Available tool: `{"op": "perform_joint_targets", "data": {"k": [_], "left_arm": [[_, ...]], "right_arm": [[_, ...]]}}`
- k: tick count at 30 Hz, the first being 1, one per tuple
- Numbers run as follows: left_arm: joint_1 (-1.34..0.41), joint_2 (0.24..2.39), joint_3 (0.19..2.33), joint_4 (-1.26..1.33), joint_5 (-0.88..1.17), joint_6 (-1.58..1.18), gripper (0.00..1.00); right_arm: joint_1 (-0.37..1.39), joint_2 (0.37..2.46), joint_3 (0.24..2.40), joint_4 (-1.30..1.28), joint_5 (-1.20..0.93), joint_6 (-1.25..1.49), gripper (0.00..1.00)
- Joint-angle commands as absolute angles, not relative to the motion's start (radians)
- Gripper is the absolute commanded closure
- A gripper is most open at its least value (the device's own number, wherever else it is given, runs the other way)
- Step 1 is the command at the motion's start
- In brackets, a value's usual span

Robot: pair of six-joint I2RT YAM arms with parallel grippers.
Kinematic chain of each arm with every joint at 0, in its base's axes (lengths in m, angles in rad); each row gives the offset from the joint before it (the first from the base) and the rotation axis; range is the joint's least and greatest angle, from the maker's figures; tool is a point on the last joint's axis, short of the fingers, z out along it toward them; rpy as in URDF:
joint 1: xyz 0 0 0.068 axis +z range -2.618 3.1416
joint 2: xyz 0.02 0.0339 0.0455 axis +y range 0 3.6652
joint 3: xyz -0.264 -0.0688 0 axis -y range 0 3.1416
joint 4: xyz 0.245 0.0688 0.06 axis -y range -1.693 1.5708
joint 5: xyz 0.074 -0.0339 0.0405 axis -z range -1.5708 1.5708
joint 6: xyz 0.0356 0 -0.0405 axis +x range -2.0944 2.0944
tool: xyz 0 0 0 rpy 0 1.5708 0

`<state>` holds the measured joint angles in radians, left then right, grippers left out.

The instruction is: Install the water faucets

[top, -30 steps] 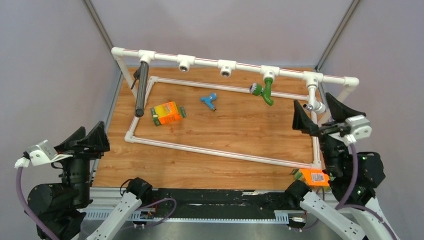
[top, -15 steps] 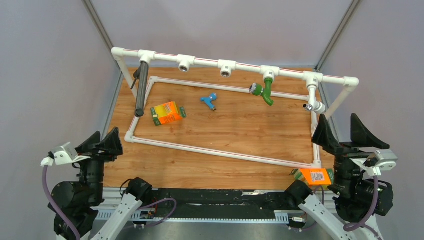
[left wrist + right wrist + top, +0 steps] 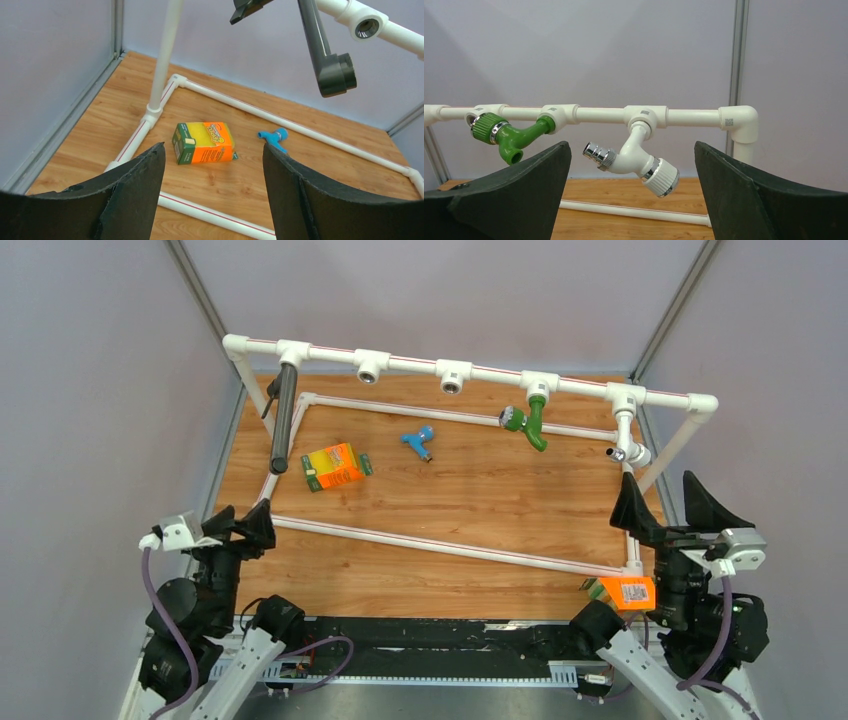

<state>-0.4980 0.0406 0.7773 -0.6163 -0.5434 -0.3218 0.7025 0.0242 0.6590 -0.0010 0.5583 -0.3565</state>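
Top external: dark-brown tube faucet (image 3: pixel 283 420), green faucet (image 3: pixel 530 423) and white-chrome faucet (image 3: pixel 630 452) hang on pipe frame (image 3: pixel 420 363). Blue faucet (image 3: pixel 419 443) lies loose nr orange box (image 3: pixel 335 466). Left gripper (image 3: pixel 243 523) and right gripper (image 3: pixel 665 505) spread, empty. Next, prob.: grab blue, seat in free tee socket (image 3: pixel 452 377). Box print unreadable.

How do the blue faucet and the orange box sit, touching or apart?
Apart. The left wrist view shows bare tabletop between the blue faucet and the orange box.
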Motion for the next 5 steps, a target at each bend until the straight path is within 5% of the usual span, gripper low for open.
{"op": "perform_joint_targets", "data": {"k": [1,5], "left_arm": [[-0.502,-0.029,0.735,-0.558,-0.535,-0.350,0.22],[-0.503,-0.046,0.706,-0.545,-0.514,-0.344,0.22]], "right_arm": [[0.701,0.020,0.660,-0.041,0.566,-0.336,0.00],[0.701,0.018,0.649,-0.046,0.572,-0.344,0.00]]}}
